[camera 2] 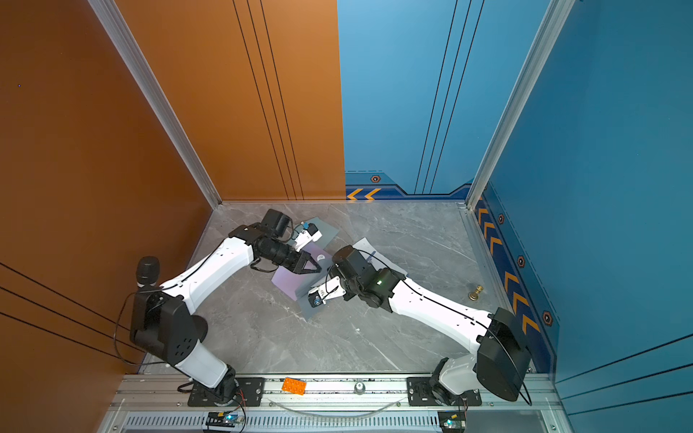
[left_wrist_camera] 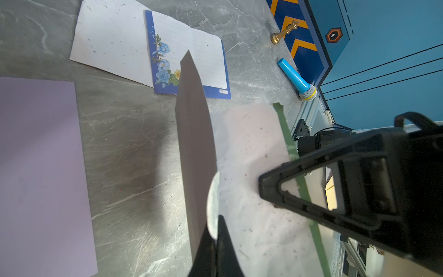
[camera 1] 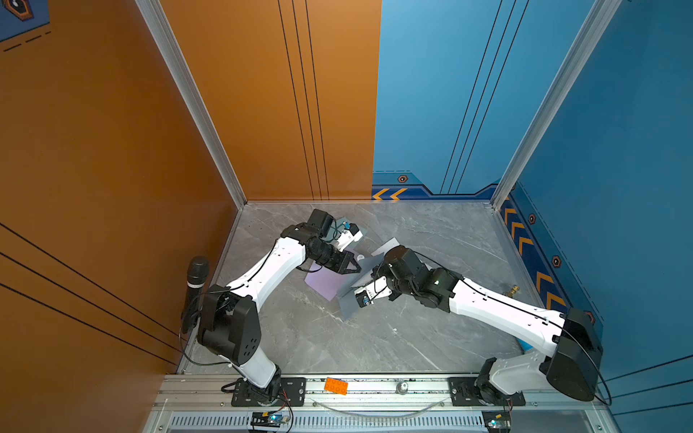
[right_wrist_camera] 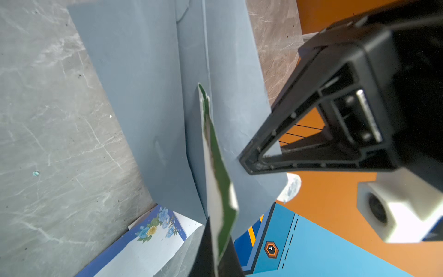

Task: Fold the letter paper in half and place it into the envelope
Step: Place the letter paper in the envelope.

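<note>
Holding up the grey envelope [camera 1: 348,305] at mid-table from both sides. Pinching its flap beside the round sticker [left_wrist_camera: 212,203] with the left gripper [camera 1: 355,267]. Pinching its green-striped edge [right_wrist_camera: 215,148] with the right gripper [left_wrist_camera: 262,189], fingertips hiding under the wrist in both top views. Seeing the flowered letter paper [left_wrist_camera: 191,48] lying flat just right of the envelope, mostly covered by the right arm from above. Not telling whether the white sheet [left_wrist_camera: 110,40] overlapping it belongs to it. Catching only part of a purple sheet [camera 1: 324,283] to the left.

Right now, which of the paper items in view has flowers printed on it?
The lined letter paper: it has a blue border with blue flowers down one edge. The lilac sheet and the grey-blue envelope carry no flowers.
</note>
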Tool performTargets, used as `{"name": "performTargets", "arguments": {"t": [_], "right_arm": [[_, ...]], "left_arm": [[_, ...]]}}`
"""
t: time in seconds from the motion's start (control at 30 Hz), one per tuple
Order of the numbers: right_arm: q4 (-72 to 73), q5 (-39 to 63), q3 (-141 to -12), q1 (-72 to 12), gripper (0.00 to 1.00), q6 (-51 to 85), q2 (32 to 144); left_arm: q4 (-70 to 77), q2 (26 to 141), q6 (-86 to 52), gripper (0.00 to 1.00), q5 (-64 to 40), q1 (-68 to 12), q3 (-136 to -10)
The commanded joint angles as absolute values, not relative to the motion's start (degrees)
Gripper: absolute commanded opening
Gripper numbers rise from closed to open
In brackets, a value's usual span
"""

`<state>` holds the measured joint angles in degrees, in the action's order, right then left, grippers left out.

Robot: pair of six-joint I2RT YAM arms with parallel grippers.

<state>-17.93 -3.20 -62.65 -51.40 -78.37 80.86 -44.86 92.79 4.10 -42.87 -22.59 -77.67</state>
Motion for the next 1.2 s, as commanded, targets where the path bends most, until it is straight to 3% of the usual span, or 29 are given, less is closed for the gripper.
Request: {"name": "performTargets", "arguments": {"t": [0.0,0.77,1.17], "right_arm": [[-13.58,-1.41,-61.16,-52.14,0.0,-76.73,80.77],[-8.29,-7.51,-55.81,-49.29,0.0,-77.03,78.33],[-6.28,-1.65,-54.24,-52.16,0.0,-71.47,80.6]], "left_arm": [[-46.4,93.36,4.84,0.0,-45.25,-23.03,-78.66],[-46.51,88.24,2.75,0.0,-45.26,-23.29,-75.32],[-46.51,89.31,2.47,0.0,-45.35,-25.38,-75.5]]}}
